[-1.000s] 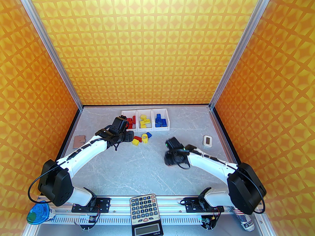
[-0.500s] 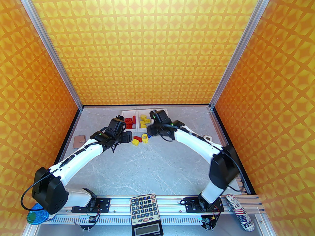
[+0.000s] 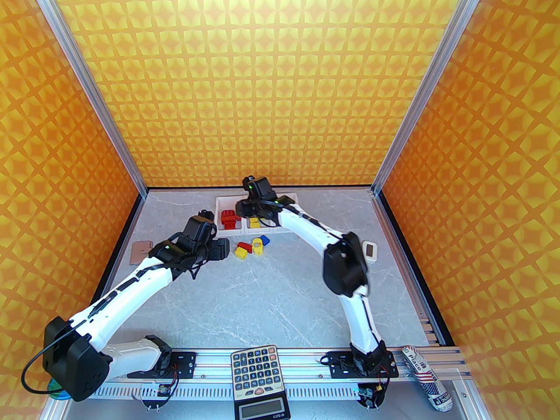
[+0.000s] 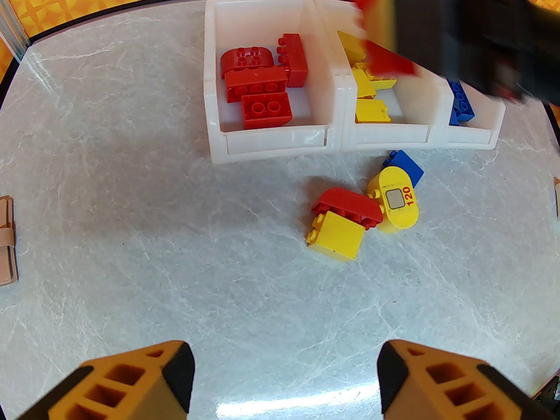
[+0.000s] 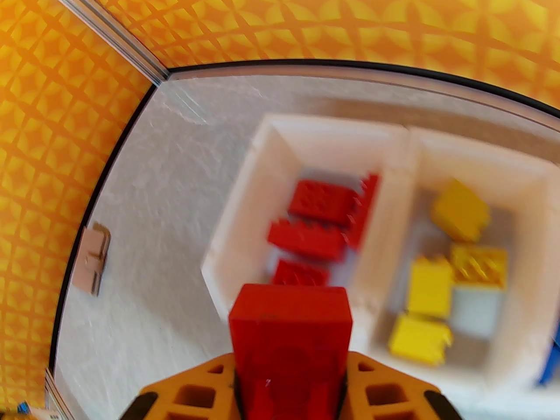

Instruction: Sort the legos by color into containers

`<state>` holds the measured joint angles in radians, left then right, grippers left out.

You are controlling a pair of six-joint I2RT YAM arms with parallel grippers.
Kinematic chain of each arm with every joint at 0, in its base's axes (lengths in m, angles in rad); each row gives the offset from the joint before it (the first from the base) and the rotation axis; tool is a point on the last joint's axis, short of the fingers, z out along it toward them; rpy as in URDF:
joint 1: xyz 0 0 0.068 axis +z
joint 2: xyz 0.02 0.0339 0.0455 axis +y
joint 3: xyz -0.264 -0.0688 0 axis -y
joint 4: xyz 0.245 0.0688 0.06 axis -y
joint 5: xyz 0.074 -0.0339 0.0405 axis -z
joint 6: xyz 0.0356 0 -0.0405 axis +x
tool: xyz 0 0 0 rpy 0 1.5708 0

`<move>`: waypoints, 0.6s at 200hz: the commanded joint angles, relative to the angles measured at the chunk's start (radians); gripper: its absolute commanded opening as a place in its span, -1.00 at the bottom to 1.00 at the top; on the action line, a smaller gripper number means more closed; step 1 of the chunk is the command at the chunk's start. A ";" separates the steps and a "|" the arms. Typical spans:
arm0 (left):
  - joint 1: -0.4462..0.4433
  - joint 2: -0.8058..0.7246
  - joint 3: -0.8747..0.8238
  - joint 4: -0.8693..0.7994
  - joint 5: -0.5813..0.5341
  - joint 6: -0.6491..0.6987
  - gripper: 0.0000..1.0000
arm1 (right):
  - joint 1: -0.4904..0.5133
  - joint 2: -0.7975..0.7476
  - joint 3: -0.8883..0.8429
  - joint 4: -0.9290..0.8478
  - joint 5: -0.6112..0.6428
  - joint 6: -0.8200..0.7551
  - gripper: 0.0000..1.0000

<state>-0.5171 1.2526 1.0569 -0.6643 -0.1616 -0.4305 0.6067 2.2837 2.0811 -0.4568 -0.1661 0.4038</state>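
While the left arm has eased back toward its base over the last second, the right arm has swept from the right-hand middle of the table [image 4: 131, 190] to the bins [image 4: 345, 116] at the far edge. The right gripper [image 5: 291, 379] is clamped on a red brick [image 5: 291, 326], which sticks out past its orange fingers. From above, that gripper hangs over the row of three white bins, roughly at the wall shared by the red bin [image 4: 271, 145] and the yellow bin [image 4: 393, 134]. Its wrist view is blurred, so the arm is probably still travelling.

The red bin holds four red bricks, the yellow bin several yellow ones, and the blue bin [image 4: 474, 136] some blue ones.

The left gripper [image 4: 284, 374] has its fingers apart and empty. It hovers over bare table, short of the loose bricks just in front of the bins. These are a red one [image 4: 348, 204], a square yellow one [image 4: 337, 234] touching it, a rounded yellow one [image 4: 396, 206] marked 120, and a blue one [image 4: 404, 166] behind that.

The carried brick looks nearly ready to drop, but it seems to need a little more leftward travel. Released here, it could land in the yellow bin. Four bricks would then remain to sort.
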 commanded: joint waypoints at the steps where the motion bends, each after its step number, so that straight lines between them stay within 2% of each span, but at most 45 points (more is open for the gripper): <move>1: 0.007 -0.029 -0.026 -0.035 -0.003 -0.023 0.47 | 0.004 0.093 0.117 0.054 -0.047 0.049 -0.46; 14: 0.008 -0.034 -0.030 -0.040 -0.003 -0.027 0.48 | 0.004 0.151 0.182 0.069 -0.054 0.068 -0.34; 25: 0.006 -0.034 -0.029 -0.045 -0.003 -0.025 0.49 | 0.004 0.207 0.258 0.064 -0.061 0.081 -0.09; 35: 0.007 -0.030 -0.024 -0.054 -0.003 -0.023 0.50 | 0.004 0.260 0.336 0.046 -0.073 0.090 0.22; 43: 0.008 -0.027 -0.018 -0.063 -0.001 -0.022 0.50 | 0.004 0.292 0.389 0.035 -0.086 0.095 0.32; 57: 0.006 -0.024 -0.013 -0.071 -0.002 -0.019 0.50 | 0.004 0.308 0.421 0.036 -0.099 0.104 0.36; 74: 0.006 -0.027 -0.013 -0.070 -0.002 -0.018 0.51 | 0.004 0.268 0.371 0.056 -0.090 0.095 0.37; 120: 0.006 -0.010 -0.007 -0.066 0.002 -0.013 0.52 | 0.005 0.014 0.048 0.089 -0.024 -0.013 0.37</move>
<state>-0.5171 1.2366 1.0401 -0.7124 -0.1616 -0.4450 0.6067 2.4683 2.2570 -0.3950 -0.2317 0.4618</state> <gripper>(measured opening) 0.760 0.683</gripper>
